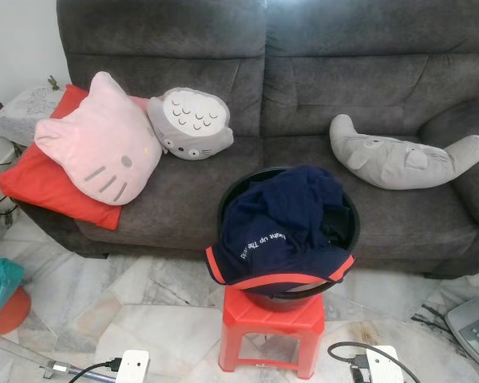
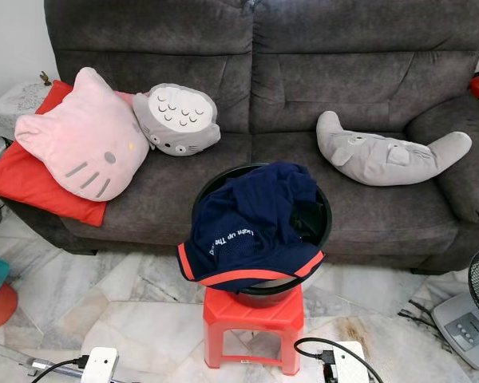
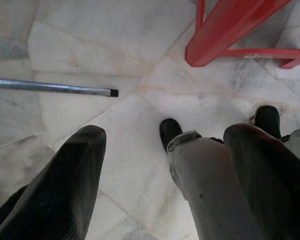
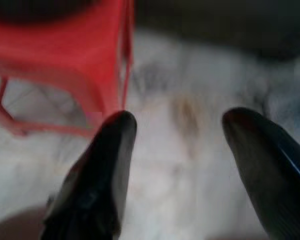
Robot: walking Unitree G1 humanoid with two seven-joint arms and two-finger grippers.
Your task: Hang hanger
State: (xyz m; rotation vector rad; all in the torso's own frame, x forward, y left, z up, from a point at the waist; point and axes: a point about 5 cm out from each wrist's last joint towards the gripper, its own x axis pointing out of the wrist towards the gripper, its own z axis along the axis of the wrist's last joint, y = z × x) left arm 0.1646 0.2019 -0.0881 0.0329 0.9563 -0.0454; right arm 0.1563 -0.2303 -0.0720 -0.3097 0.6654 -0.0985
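Left eye view showed a black basket heaped with a navy garment on a red stool before the grey sofa, no hanger discernible, while both the left gripper and right gripper hung over marble floor, fingers spread, empty.

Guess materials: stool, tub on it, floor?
Stool: looks like moulded plastic, one uniform red with a soft sheen. Tub: probably plastic too, black with a smooth thin rim, mostly hidden by the navy shirt. Floor: polished marble-like stone slabs, grey veining and irregular joints.
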